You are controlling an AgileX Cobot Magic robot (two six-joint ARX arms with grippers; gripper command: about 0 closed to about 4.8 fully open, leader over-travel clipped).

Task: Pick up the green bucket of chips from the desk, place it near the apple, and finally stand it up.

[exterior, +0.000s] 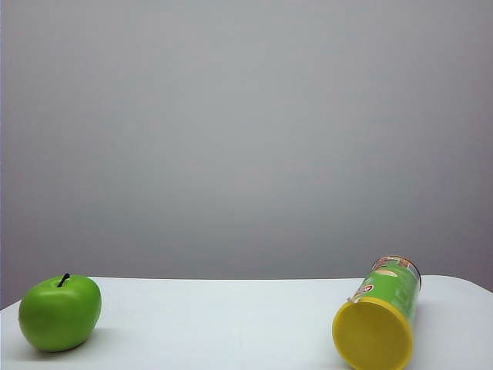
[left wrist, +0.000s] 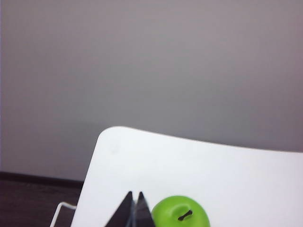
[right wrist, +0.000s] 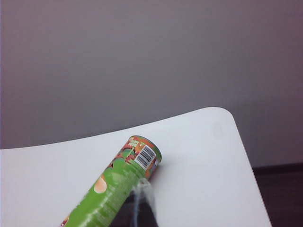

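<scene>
Left gripper [left wrist: 135, 204] fingertips pressed together, holding nothing, low at the frame edge just beside the apple [left wrist: 181, 215], apart from it. Right gripper [right wrist: 142, 196] fingers together too, nothing between them, blurred tips just beside the green bucket of chips [right wrist: 116, 189], contact unclear. Neither gripper visible in the exterior view. Bucket on its side on the desk [exterior: 231, 324] near the right edge, yellow lid [exterior: 373, 334] toward the front, silver bottom rim toward the back. Apple upright near the left front corner, stem up, well apart from the bucket.
</scene>
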